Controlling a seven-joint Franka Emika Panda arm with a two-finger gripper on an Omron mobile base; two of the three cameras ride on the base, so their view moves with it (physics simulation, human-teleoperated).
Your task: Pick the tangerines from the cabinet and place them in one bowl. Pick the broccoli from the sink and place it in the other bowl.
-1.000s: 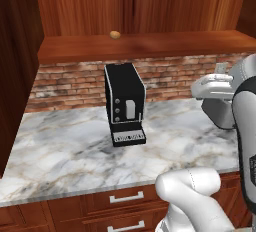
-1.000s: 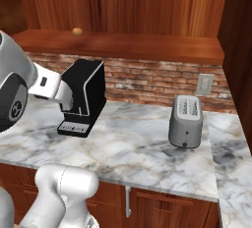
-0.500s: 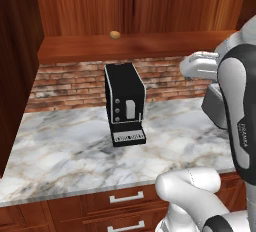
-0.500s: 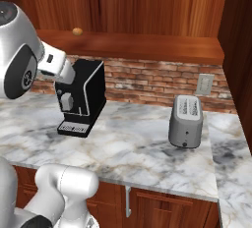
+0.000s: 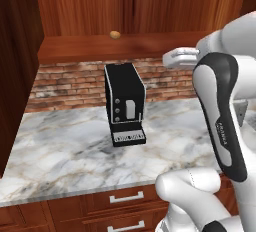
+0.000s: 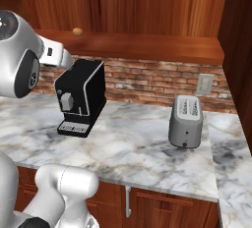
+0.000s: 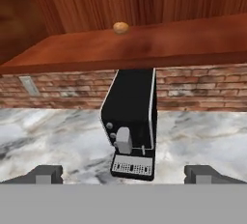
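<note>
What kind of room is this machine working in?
A kitchen, by the look of it: a marble counter against a brick backsplash carries a coffee machine and a toaster, with a wooden cabinet shelf above.

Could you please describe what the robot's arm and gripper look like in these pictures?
The arm has glossy white rounded shells with dark grey joint bands and small lettering on one link. No cables show. The gripper has two small, blocky dark grey finger tips.
</note>
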